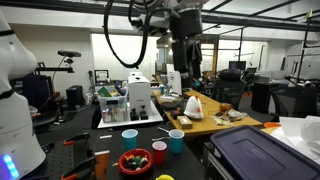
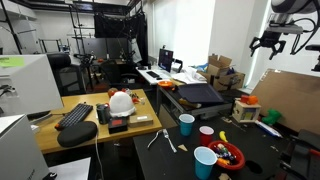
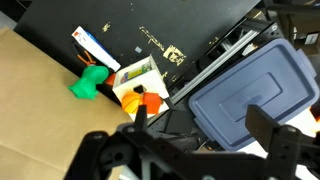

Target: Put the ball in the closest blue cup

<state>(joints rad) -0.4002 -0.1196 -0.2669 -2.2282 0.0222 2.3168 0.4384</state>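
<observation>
You are holding the claw (image 2: 268, 46) wide open and empty while the ball seems to be lying in the bowl (image 1: 135, 168), risking mistaking the far blue cup (image 2: 187, 123) for the near blue cup (image 2: 204, 162).

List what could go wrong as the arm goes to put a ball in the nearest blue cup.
First, the open jaws hang high, and the wrist view shows a bin lid and a green toy, not the bowl, so the descent may miss. Second, two blue cups and a red cup stand close by the bowl; the wrong one could be chosen or knocked over.
</observation>
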